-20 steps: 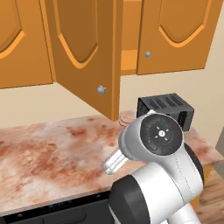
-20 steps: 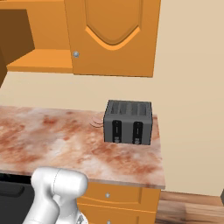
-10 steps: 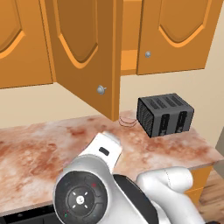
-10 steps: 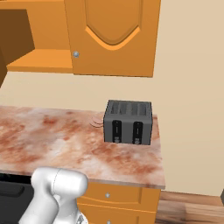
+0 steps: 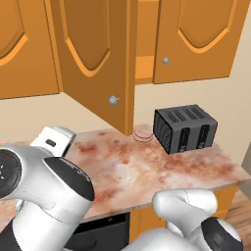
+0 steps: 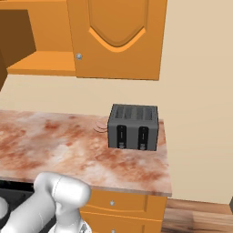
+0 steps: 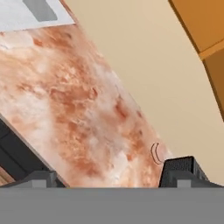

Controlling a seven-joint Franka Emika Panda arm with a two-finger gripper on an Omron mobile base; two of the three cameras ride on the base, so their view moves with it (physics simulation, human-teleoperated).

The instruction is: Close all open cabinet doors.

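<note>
One tall orange-brown cabinet door stands open, swung out over the counter, its silver knob near the lower edge. To its right a cabinet door is shut; it is also the shut door in the right base view. Left of that door the open cabinet shelf shows. My gripper is open, its fingertips wide apart with nothing between them. It looks along the counter towards the wall, low and left of the open door. An orange cabinet crosses the hand view's top right.
A dark toaster sits at the right end of the marble counter, with a faint ring mark beside it. My bulky arm fills the lower left of the left base view. Base-cabinet drawers lie below.
My arm has swung down and to the left across the left base view, from beside the toaster to the lower left corner. The doors and toaster have not moved.
</note>
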